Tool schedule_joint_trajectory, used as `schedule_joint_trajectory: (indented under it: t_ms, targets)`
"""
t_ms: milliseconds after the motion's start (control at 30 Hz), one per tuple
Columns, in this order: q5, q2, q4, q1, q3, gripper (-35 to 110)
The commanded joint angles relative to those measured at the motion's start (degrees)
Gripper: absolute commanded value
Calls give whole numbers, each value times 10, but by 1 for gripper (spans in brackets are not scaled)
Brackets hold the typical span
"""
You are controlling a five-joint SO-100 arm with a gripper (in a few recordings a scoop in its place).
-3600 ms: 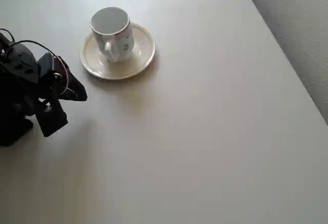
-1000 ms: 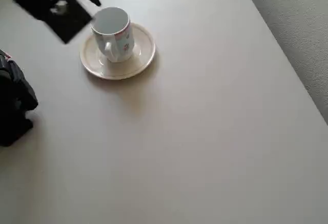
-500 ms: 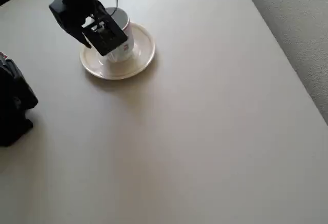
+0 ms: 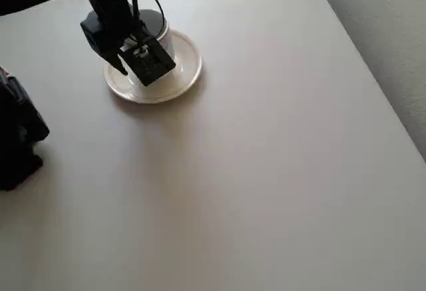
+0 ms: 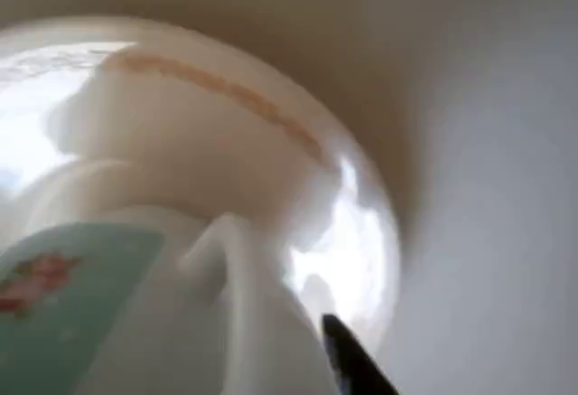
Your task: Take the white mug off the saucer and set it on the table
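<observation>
Overhead view: the black arm reaches in from the upper left, and its gripper [image 4: 141, 61] hangs directly over the mug [image 4: 163, 34], covering most of it. Only the mug's right side and part of its rim show past the black housing. The mug stands on the saucer [image 4: 188, 64], which lies in the far left part of the table [image 4: 266, 171]. The saucer's right and near rim are bare. Grey carpet [image 4: 393, 31] runs along the table's right edge. The arm's dark base [image 4: 20, 138] sits at the left edge, well apart from the saucer.

In the wrist view the mug [image 5: 135, 323] is very close and blurred, with a teal patch and a pink mark on its side at lower left, and its handle [image 5: 226, 259] rising in the middle. The saucer's [image 5: 352, 223] glossy rim curves behind it. One dark fingertip [image 5: 352, 363] pokes up at the bottom, just beside the handle. I cannot tell how far apart the jaws stand, nor whether they touch the mug.
</observation>
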Motion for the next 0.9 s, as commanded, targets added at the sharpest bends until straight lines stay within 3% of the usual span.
schedule_joint_trajectory:
  t_ms: [0, 133, 367, 867]
  targets:
    - [7, -12, -25, -9, -1, 21]
    - [6, -38, -41, -10, -2, 18]
    - [15, -46, -57, -6, -7, -2]
    - [63, 113, -19, 20, -22, -2]
